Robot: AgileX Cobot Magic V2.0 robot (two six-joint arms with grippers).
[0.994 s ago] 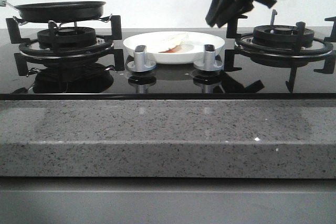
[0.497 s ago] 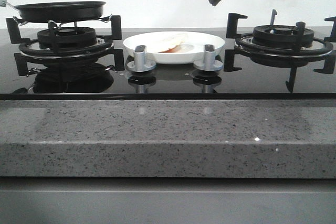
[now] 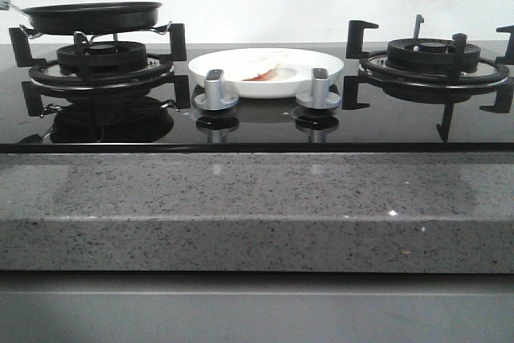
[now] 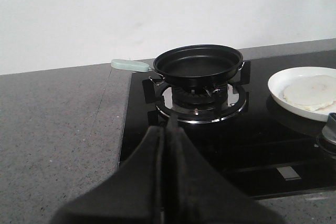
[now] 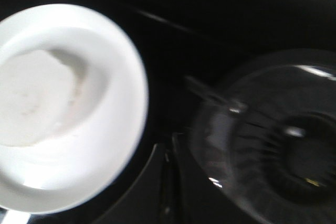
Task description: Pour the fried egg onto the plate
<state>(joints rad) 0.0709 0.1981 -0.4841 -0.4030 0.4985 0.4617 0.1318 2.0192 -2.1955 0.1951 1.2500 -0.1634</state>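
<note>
Egg first: the fried egg [image 3: 261, 63] lies flat on the plate [image 3: 321, 86], a bit toward the side nearest the pan. The plate sits on the black stove top [image 3: 385, 122] between the two burners, just behind the two silver knobs [image 3: 215, 91]. The job looks done, because the egg is out of the pan.

The black pan [image 3: 92, 15] rests on the left burner [image 3: 100, 66], and it looks bare inside. Its pale green handle [image 4: 130, 65] points away from the plate.

The right gripper [image 5: 167, 190] is high above the stove, and the plate with the egg is below it and off to one side. Its two fingers are pressed together with nothing between them. The left gripper [image 4: 164, 150] is high too, near the front of the stove, with the pan straight ahead of it and the plate farther off. Its fingers are pressed together too, and hold nothing.

The right gripper is the nearer one to the egg.
</note>
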